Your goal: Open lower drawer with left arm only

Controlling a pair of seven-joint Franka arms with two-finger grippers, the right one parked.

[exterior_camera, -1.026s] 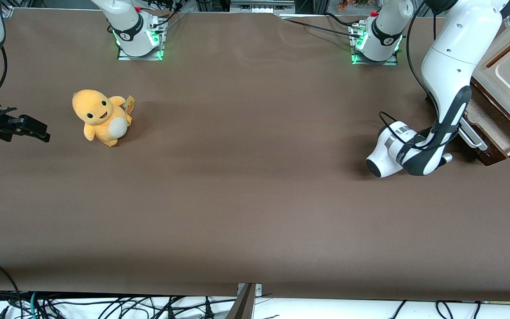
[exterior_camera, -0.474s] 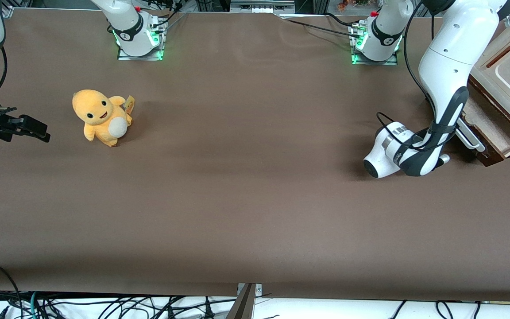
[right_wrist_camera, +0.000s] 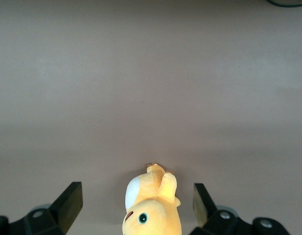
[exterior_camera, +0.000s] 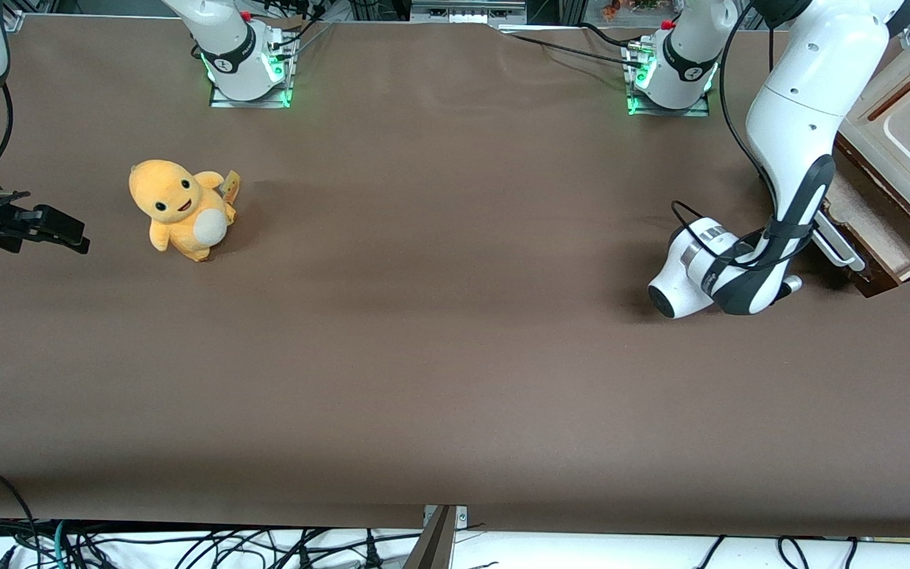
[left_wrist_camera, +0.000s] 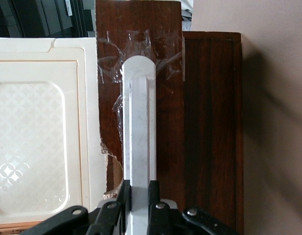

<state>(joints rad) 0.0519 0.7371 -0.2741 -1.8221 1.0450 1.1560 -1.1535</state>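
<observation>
Left wrist view: we see gripper [left_wrist_camera: 139,188] jaws clamped across bar handle [left_wrist_camera: 139,122], lower drawer [exterior_camera: 875,225] partly out at bench end.

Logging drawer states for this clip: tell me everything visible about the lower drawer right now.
The lower drawer is shallow, dark-brown wood with a pale inside, and stands pulled partly out from under the cream drawer, at the working arm's end of the table. Its silver bar handle runs along the front, with clear tape around one end. The gripper is shut on that handle, fingers on both sides.
</observation>
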